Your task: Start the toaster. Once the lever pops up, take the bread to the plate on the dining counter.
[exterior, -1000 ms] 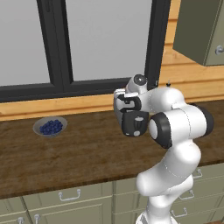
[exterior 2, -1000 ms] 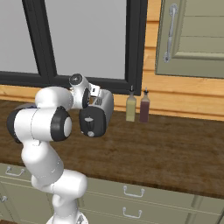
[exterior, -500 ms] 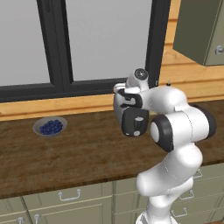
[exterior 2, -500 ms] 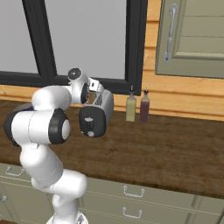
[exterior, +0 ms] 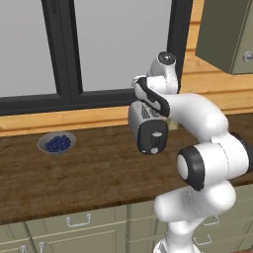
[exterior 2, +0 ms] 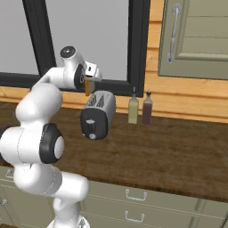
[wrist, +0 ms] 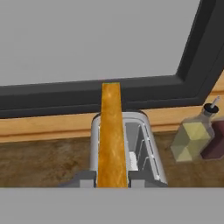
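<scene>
Hand view, grip: the gripper (wrist: 112,179) is clamped on the bread (wrist: 111,135), its two grey tips flanking the slice at the bottom centre of the frame; the slice stands edge-on and upright.
Task progress: toasting looks finished, judging by the slice being lifted; the bread sits above the toaster (wrist: 127,148), apparently clear of its slots. Carrying it to the plate on the dining counter is left to do.
Room, window: a large pale pane in a black frame (exterior: 64,59) fills the upper half of the left base view, with a light wooden sill band below it.
Room, cabinet: a grey-green wall cabinet (exterior 2: 196,38) with a long metal handle occupies the upper right of the right base view.
Surface, counter: a dark brown wood-grain counter (exterior: 74,183) runs across the middle of the left base view, over grey-green drawers (exterior 2: 133,205) with small handles.
Toaster: silver-white body, black end panel facing the cameras, centre of the left base view (exterior: 147,128); the right slot looks empty in the hand view, the left is hidden behind the slice.
Lever: a pale tab shows on the black panel (exterior 2: 91,121); its exact height is too small to read.
Bottles: one yellowish (exterior 2: 133,108) and one dark red (exterior 2: 147,109), just right of the toaster in the right base view.
Bowl: a small grey bowl of blue berries (exterior: 57,143), left edge of the left base view, well apart from the toaster.
</scene>
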Motion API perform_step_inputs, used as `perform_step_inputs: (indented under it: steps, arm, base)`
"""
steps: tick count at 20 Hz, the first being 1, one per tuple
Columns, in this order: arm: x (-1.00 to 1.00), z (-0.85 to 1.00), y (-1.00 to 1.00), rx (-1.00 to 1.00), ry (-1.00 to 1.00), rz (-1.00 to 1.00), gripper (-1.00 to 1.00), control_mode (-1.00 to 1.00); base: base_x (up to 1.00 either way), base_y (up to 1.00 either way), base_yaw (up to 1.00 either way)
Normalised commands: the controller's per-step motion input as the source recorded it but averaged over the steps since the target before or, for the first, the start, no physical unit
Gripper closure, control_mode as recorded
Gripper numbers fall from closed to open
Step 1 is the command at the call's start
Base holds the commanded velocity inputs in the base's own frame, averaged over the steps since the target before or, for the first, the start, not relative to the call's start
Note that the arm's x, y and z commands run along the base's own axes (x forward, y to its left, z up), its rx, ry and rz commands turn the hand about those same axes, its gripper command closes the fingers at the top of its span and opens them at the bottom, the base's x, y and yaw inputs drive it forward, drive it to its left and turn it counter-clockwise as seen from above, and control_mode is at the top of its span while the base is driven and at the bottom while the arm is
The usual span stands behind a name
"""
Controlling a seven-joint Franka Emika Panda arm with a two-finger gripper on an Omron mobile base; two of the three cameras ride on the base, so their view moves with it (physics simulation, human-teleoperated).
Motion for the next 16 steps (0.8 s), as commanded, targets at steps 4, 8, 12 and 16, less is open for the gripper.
perform_step_inputs:
  steps: [4, 8, 12, 16]
  arm:
    - [-1.00, 0.26, -0.44, 0.00, 0.00, 0.00, 1.00, -1.00]
    - [-1.00, 0.27, -0.34, 0.00, 0.04, 0.00, 1.00, -1.00]
    - [-1.00, 0.22, -0.24, 0.00, 0.11, -0.03, 1.00, -1.00]
    - [-1.00, 0.00, -0.04, 0.00, 0.12, -0.02, 1.00, -1.00]
  base:
    - [0.00, 0.00, 0.00]
    - [0.00, 0.00, 0.00]
    - [0.00, 0.00, 0.00]
    - [0.00, 0.00, 0.00]
